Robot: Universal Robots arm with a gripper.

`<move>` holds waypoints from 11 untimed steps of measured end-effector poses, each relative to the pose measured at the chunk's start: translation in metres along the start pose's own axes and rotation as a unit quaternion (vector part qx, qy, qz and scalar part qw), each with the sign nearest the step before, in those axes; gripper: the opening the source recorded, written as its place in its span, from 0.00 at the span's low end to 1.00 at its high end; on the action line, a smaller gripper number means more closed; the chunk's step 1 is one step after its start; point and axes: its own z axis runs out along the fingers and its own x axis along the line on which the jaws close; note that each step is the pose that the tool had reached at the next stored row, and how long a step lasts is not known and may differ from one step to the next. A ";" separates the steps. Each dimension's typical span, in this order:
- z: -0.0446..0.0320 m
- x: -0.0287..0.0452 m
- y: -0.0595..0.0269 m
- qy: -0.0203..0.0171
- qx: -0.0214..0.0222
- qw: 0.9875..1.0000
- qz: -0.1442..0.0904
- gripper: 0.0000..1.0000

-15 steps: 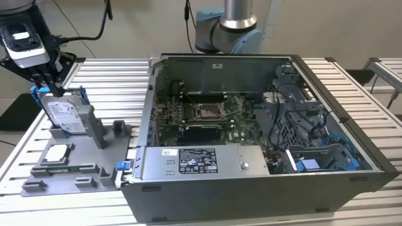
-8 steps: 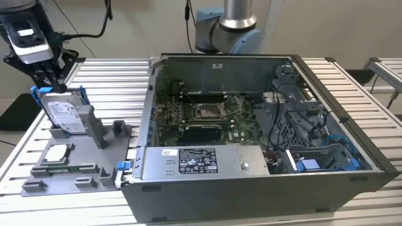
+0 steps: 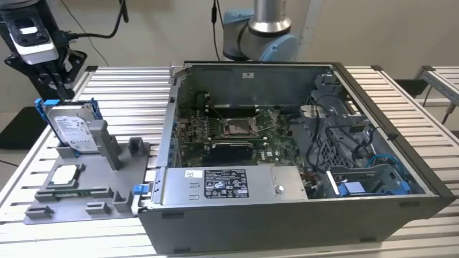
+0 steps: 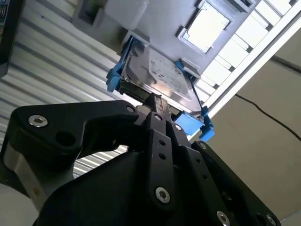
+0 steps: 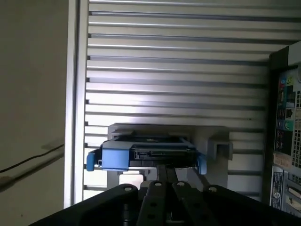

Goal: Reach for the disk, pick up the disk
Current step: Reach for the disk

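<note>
The disk (image 3: 72, 126), a silver-grey drive with a white label in a bright blue caddy, stands on edge in a slot of the grey holder (image 3: 118, 177) at the exterior view's left. My gripper (image 3: 66, 95) hangs just above the disk's upper edge. In both wrist views the two black fingers lie pressed together, with their tips at the edge of the disk (image 4: 164, 75) (image 5: 146, 153) and nothing between them. The gripper (image 4: 155, 101) (image 5: 167, 170) looks shut.
A square silver CPU chip (image 3: 64, 174) lies on the same holder in front of the disk. An open computer case (image 3: 301, 150) stands on the slatted metal table (image 3: 129, 91) to the exterior view's right of the holder. The arm's base (image 3: 258, 32) rises behind the case.
</note>
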 end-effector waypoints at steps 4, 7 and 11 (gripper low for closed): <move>0.0006 0.0156 0.0026 0.000 0.000 1.000 0.000 0.00; 0.0008 0.0220 0.0036 0.000 0.000 1.000 0.000 0.00; 0.0011 0.0277 0.0037 0.000 0.000 1.000 0.000 0.00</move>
